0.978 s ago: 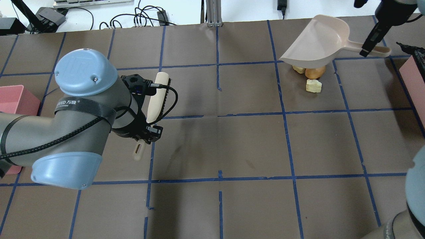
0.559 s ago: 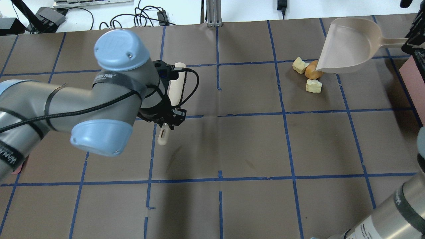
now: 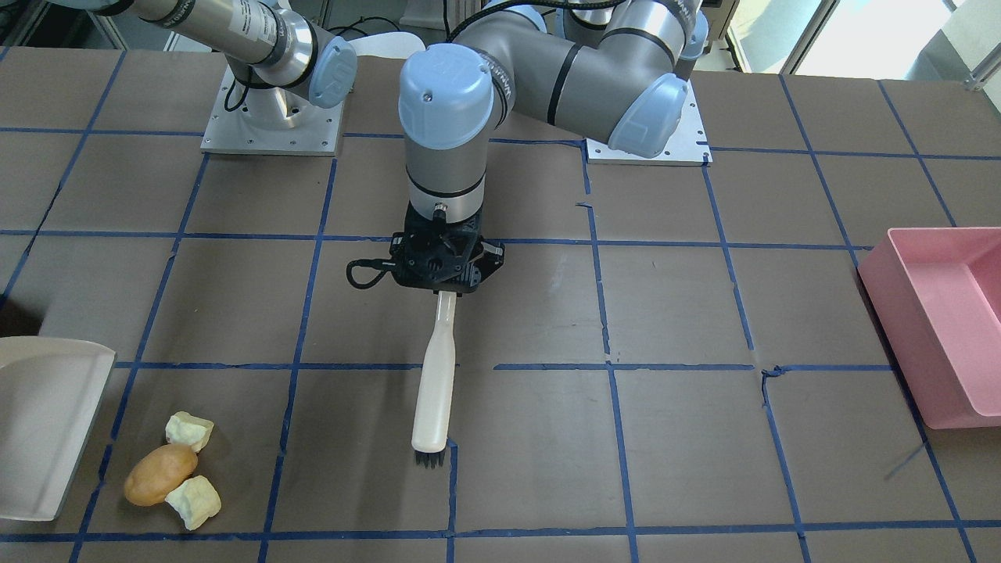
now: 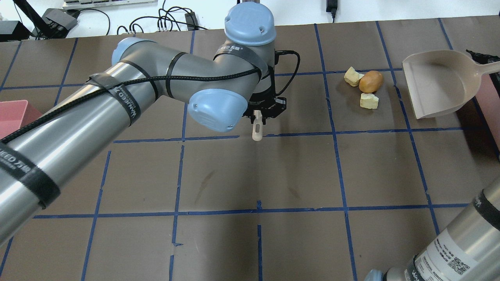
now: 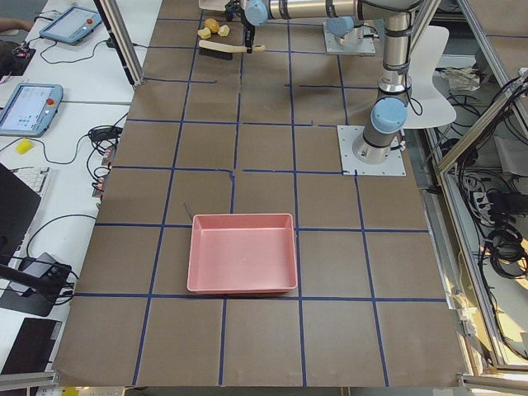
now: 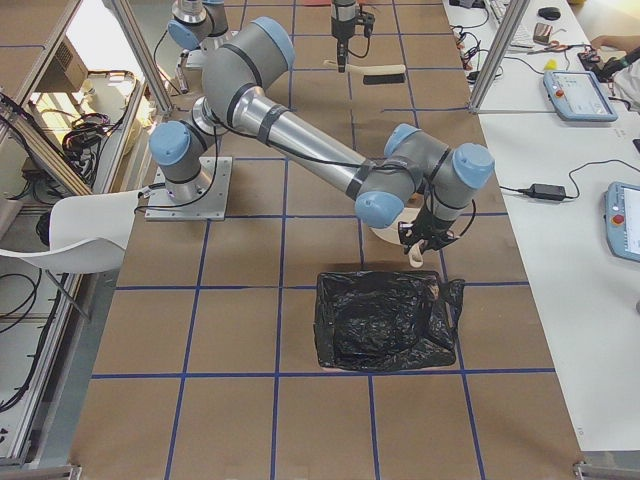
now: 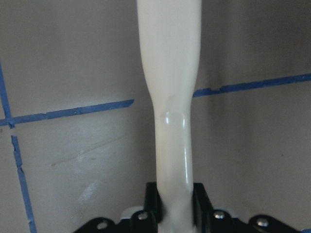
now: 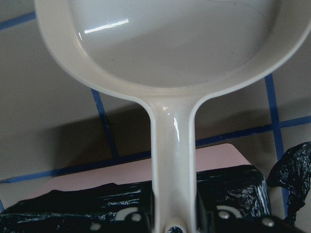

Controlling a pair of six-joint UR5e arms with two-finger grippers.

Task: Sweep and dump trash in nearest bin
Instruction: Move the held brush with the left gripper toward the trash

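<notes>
The trash lies in a tight cluster at the far right of the table: a tan potato-like lump (image 4: 371, 81) between two pale yellow-green chunks (image 4: 353, 76) (image 4: 369, 100). The lump also shows in the front view (image 3: 160, 473). My left gripper (image 3: 446, 288) is shut on the handle of a cream brush (image 3: 435, 391), well to the left of the trash. Its dark bristles (image 3: 428, 459) point at the table. My right gripper (image 8: 175, 218) is shut on the handle of a beige dustpan (image 4: 441, 84). The pan sits just right of the trash, its mouth facing it.
A bin lined with a black bag (image 6: 385, 320) stands at the right table end, behind the dustpan. A pink bin (image 3: 938, 313) stands at the left end, far from the trash. Blue tape lines grid the brown table (image 4: 297, 171).
My left arm has swung right with the brush, from the left side to the table's middle. The dustpan has moved right and off the trash, which now lies uncovered.
</notes>
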